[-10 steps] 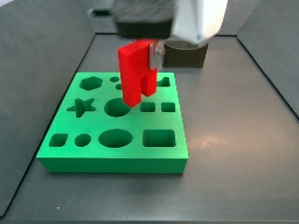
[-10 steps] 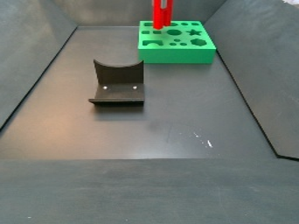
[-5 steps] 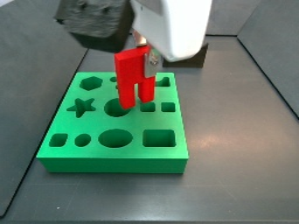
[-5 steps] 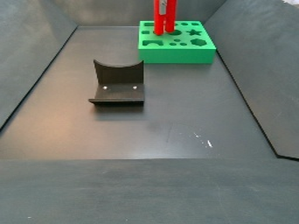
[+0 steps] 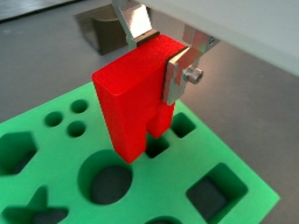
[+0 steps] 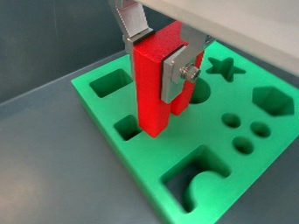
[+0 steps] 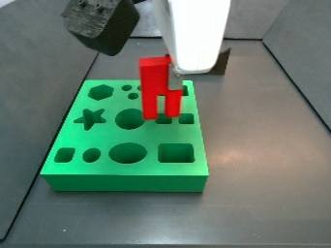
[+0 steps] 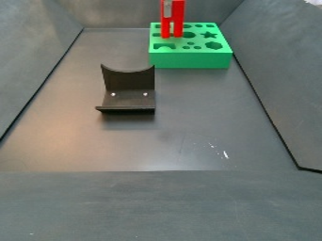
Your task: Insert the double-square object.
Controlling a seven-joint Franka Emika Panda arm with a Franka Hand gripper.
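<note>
Gripping the bright red plastic double-square object [image 5: 138, 101] by its upper end, the hand [image 5: 162, 45] has its two flat silver fingers [image 5: 179, 77] clamped on opposite faces of the block in a wrist view, with the block hanging upright over the green plastic board with shaped holes [image 5: 239, 166] and its lower end right at a small cut-out. In a wrist view the same red block [image 6: 158, 83] is pinched by the hand [image 6: 160, 39], a silver finger [image 6: 177, 73] pressed flat on its side, above the green board [image 6: 117, 109]. In a side view the red block [image 7: 158, 87] stands upright over the board [image 7: 123, 172] toward its 1 o'clock corner, under the white arm; whether its foot has entered a hole cannot be told. In a side view the block [image 8: 171, 17] rises from the board [image 8: 191, 55] at the bench's [image 8: 189, 132] 12 o'clock end, well apart from the dark grey block with a curved notch [image 8: 124, 90] nearer the middle.
</note>
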